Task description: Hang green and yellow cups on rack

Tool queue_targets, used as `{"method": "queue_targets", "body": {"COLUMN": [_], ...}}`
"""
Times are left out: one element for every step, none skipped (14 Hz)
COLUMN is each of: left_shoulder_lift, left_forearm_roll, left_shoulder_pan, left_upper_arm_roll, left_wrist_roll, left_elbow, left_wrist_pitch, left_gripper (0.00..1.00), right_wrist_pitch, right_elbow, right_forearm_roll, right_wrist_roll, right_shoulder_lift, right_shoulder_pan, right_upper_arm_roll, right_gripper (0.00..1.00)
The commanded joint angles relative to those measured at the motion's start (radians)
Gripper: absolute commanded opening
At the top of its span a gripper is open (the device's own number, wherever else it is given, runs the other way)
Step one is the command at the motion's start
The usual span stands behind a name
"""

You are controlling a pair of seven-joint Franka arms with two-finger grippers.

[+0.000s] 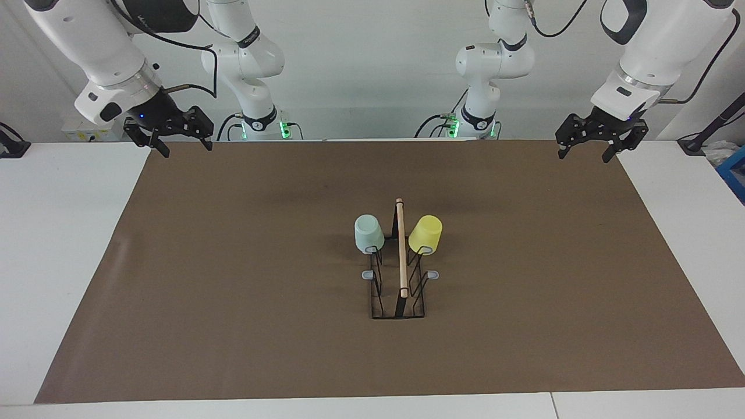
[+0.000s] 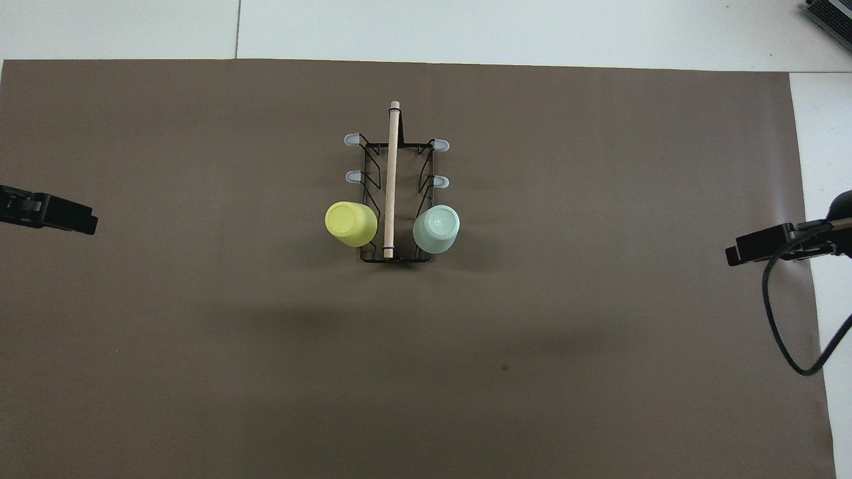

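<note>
The black wire rack (image 1: 399, 291) (image 2: 394, 199) with a wooden rod along its top stands mid-mat. A pale mint green cup (image 1: 368, 233) (image 2: 436, 229) hangs upside down on a prong toward the right arm's end. A bright yellow cup (image 1: 425, 234) (image 2: 351, 223) hangs likewise on the matching prong toward the left arm's end. Both sit on the prongs nearest the robots. My right gripper (image 1: 180, 145) hovers open and empty by the middle of the mat's side edge at its own end. By the middle of the opposite side edge hangs my left gripper (image 1: 585, 152), open and empty as well.
A brown mat (image 1: 233, 262) covers most of the white table (image 1: 58, 233). Grey-tipped free prongs (image 2: 353, 140) stick out of the rack farther from the robots. A black cable (image 2: 775, 319) dangles from the right arm.
</note>
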Motion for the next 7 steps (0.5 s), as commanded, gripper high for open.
{"method": "queue_targets", "body": {"left_shoulder_lift": [-0.033,-0.033,-0.033,-0.033,-0.033,-0.033,-0.033], "left_forearm_roll": [0.017,0.017,0.016,0.017,0.017,0.016,0.016], "left_shoulder_pan": [0.007,0.007,0.007,0.007,0.007,0.007,0.007], "left_upper_arm_roll": [-0.004,-0.004,-0.004,-0.004,-0.004,-0.004,-0.004], "left_wrist_roll": [0.000,0.000,0.000,0.000,0.000,0.000,0.000], "left_elbow": [-0.039,-0.039,-0.039,-0.039,-0.039,-0.039,-0.039], "left_wrist_pitch": [0.012,0.012,0.012,0.012,0.012,0.012,0.010], "left_gripper": [1.00,1.00,1.00,1.00,1.00,1.00,1.00], "right_wrist_pitch": [-0.012,-0.005,-0.001,0.011,0.013,0.015,0.015], "right_elbow": [0.026,0.025,0.025,0.025,0.028,0.044,0.052], "right_forearm_roll": [0.006,-0.002,-0.002,-0.004,-0.004,-0.004,-0.005], "right_wrist_roll": [0.019,0.019,0.019,0.019,0.018,0.018,0.018], "right_shoulder_lift": [0.022,0.022,0.022,0.024,0.027,0.031,0.045], "right_shoulder_pan": [0.020,0.022,0.026,0.026,0.023,0.025,0.028], "right_upper_arm_roll": [-0.013,-0.014,-0.014,-0.013,-0.013,-0.014,-0.014], "right_gripper": [1.00,1.00,1.00,1.00,1.00,1.00,1.00]}}
